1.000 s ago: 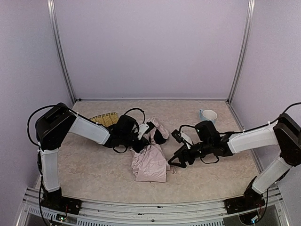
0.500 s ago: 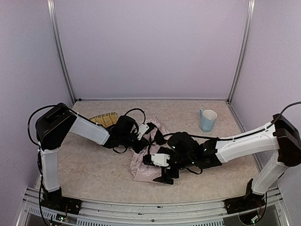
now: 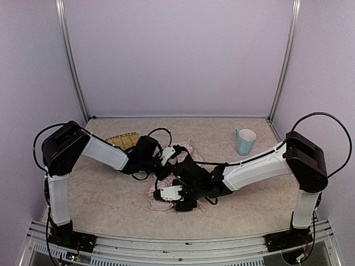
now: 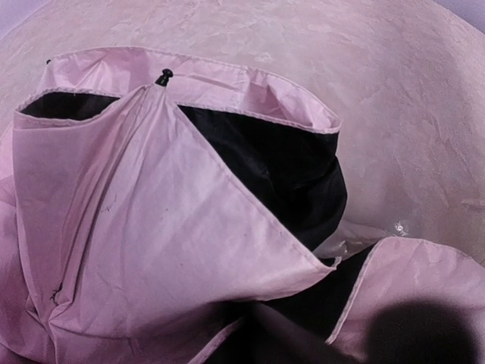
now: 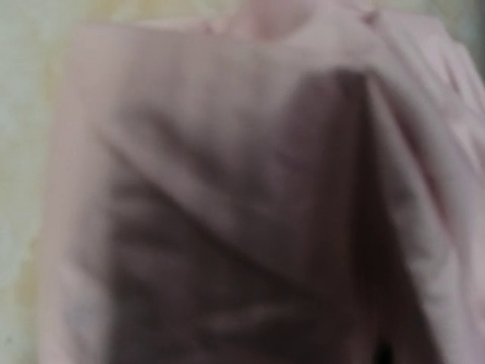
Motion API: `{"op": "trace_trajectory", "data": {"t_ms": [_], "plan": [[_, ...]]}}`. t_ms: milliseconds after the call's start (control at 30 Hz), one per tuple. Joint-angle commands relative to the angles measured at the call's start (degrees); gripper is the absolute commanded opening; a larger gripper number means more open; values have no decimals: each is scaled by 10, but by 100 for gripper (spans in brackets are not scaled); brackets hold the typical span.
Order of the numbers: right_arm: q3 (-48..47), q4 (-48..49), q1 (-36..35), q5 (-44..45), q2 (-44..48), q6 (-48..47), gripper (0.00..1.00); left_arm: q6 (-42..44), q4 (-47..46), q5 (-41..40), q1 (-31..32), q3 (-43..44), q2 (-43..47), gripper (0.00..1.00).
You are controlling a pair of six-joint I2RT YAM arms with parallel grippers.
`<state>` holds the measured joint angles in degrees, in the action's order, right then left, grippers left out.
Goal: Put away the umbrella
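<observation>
The umbrella point(image 3: 159, 201) lies crumpled mid-table, pale pink fabric with black lining. My left gripper point(image 3: 165, 157) is at its middle, in among the folds. The left wrist view is filled with the umbrella's pink panels point(image 4: 151, 227) and black lining point(image 4: 288, 174); dark blurred shapes sit at the bottom and the fingers are not clear. My right gripper point(image 3: 178, 197) reaches far left and rests low on the near part of the fabric. The right wrist view shows only blurred pink fabric point(image 5: 227, 174) pressed close. The shaft, handle and strap are hidden.
A woven bamboo tray point(image 3: 123, 139) lies behind the left forearm at the back left. A pale blue mug point(image 3: 244, 142) stands at the back right. The right arm stretches across the table's middle. Metal frame posts and pale walls enclose the table.
My right arm has swept left from the umbrella's right edge over its near part, and the near fabric has bunched leftward. The left arm has not moved.
</observation>
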<state>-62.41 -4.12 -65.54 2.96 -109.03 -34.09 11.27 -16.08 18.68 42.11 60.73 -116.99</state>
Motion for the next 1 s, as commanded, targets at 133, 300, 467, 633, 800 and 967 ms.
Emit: {"op": "trace_trajectory", "data": {"t_ms": [133, 300, 467, 633, 800, 967], "plan": [[-16, -129, 35, -95, -39, 44, 40, 7, 88, 67, -8, -23, -14, 9], [14, -159, 47, -150, -22, 95, 29, -27, 56, 35, -54, 15, 22, 66], [17, -209, 68, -231, -13, 146, 25, -71, -19, -14, -109, 19, 96, 87], [-6, -304, 109, -355, -28, 171, 22, -52, -83, -13, -113, -61, 219, 93], [-29, -355, 141, -437, -52, 171, 23, 29, -130, 0, -68, -229, 385, 89], [-63, -385, 162, -482, -107, 153, 23, 192, -48, -40, 101, -316, 469, 84]]}}
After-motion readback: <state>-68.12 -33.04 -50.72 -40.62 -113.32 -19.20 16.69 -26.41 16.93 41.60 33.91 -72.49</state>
